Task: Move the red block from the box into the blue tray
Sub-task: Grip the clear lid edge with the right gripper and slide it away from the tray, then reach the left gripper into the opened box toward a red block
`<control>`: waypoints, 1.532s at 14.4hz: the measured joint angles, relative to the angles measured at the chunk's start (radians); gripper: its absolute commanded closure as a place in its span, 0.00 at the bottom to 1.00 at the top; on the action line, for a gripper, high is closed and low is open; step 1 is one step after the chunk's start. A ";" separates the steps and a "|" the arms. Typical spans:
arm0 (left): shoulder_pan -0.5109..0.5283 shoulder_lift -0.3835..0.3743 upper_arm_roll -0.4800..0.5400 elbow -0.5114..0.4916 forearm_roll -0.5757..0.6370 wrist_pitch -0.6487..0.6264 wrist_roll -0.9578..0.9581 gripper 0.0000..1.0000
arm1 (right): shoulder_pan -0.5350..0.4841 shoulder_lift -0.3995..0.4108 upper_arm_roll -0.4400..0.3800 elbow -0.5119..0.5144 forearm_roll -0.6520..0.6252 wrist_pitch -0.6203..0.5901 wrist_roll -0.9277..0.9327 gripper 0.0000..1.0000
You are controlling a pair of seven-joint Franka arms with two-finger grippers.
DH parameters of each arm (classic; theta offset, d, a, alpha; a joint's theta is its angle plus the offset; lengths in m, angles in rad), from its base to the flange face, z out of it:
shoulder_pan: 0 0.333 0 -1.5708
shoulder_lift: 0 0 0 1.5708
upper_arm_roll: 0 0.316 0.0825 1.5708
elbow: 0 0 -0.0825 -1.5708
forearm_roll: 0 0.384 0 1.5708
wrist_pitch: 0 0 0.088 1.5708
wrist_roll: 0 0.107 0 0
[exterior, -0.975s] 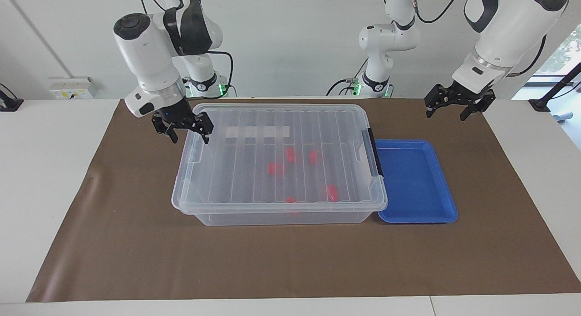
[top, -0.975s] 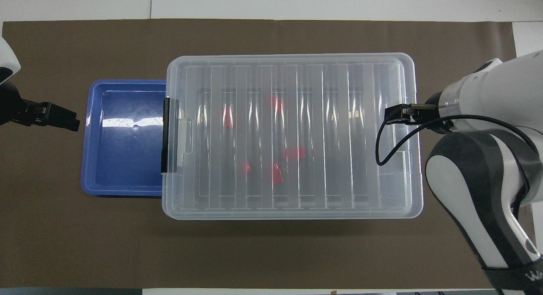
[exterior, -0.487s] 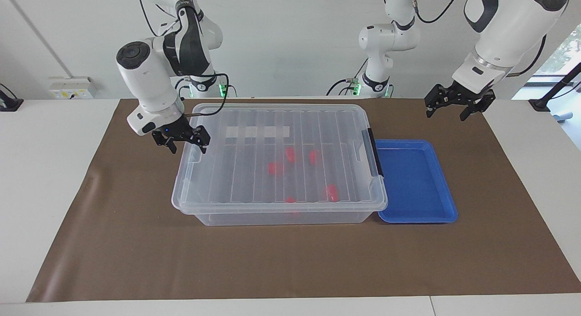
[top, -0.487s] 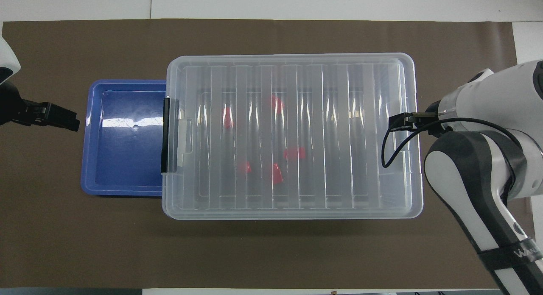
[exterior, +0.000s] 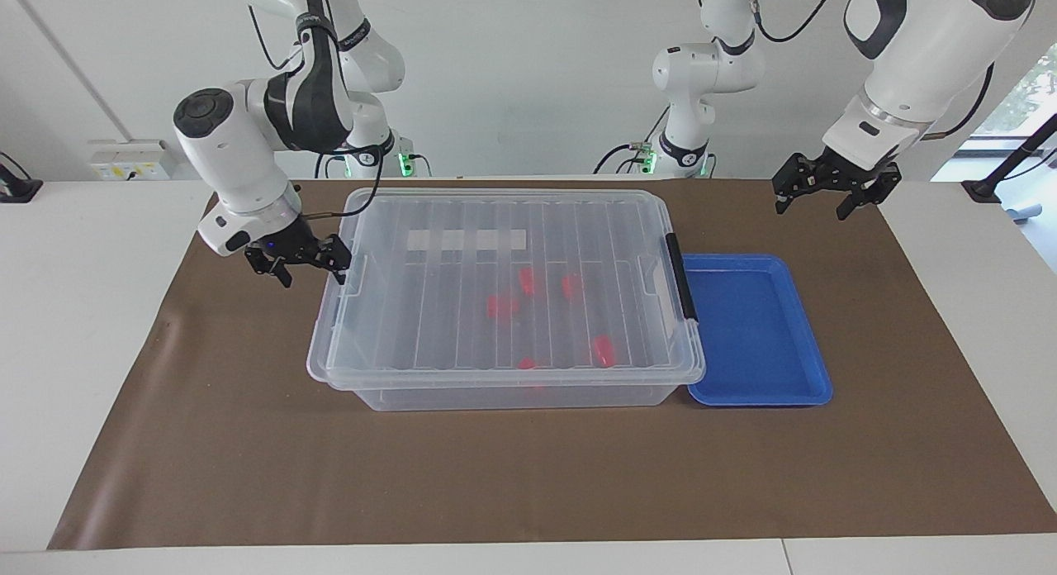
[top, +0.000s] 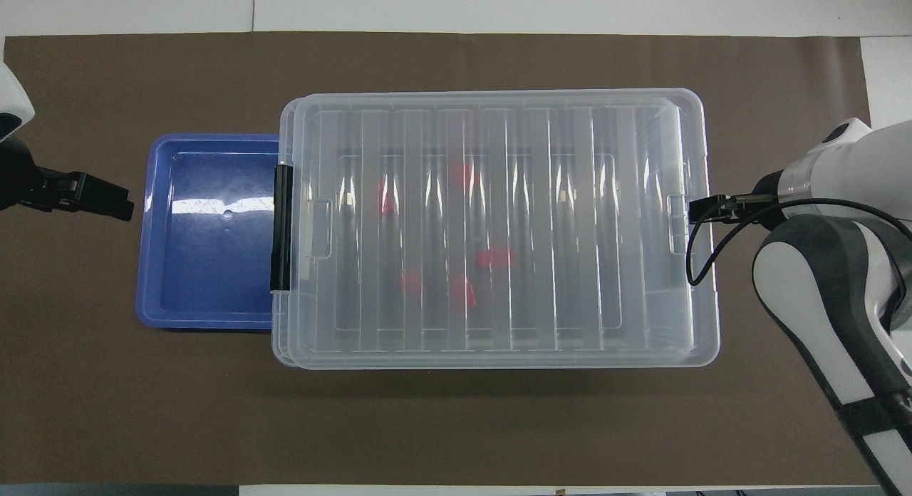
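The clear box (exterior: 462,396) stands mid-table with its ribbed lid (exterior: 446,311) on it, slid askew toward the right arm's end. Several red blocks (exterior: 501,305) lie inside, seen through the lid, also in the overhead view (top: 494,257). The blue tray (exterior: 756,327) lies empty against the box's black-latch end (exterior: 681,277). My right gripper (exterior: 304,265) is low at the box's other end, open, one finger at the lid's edge. My left gripper (exterior: 826,197) waits open in the air near the tray, level with the tray's middle.
A brown mat (exterior: 528,476) covers the table under everything. The left arm's base (exterior: 702,71) stands at the back edge. In the overhead view the right arm (top: 826,282) doesn't cover its own gripper.
My right gripper has come down and moved outward to the box's end. The lid has shifted with it toward the right arm's end. The left arm has not moved.
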 measured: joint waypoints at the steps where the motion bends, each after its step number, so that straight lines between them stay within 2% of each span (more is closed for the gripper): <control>1: 0.000 0.000 0.000 0.000 0.000 0.000 0.000 0.00 | -0.012 0.000 0.000 -0.001 0.000 0.002 -0.022 0.00; 8: 0.000 0.000 0.000 0.000 0.000 0.000 0.000 0.00 | -0.133 -0.001 -0.003 0.000 -0.011 0.027 -0.199 0.00; 22: -0.007 0.000 -0.010 0.000 0.000 0.002 -0.001 0.00 | -0.265 0.000 -0.003 0.024 -0.026 0.030 -0.392 0.00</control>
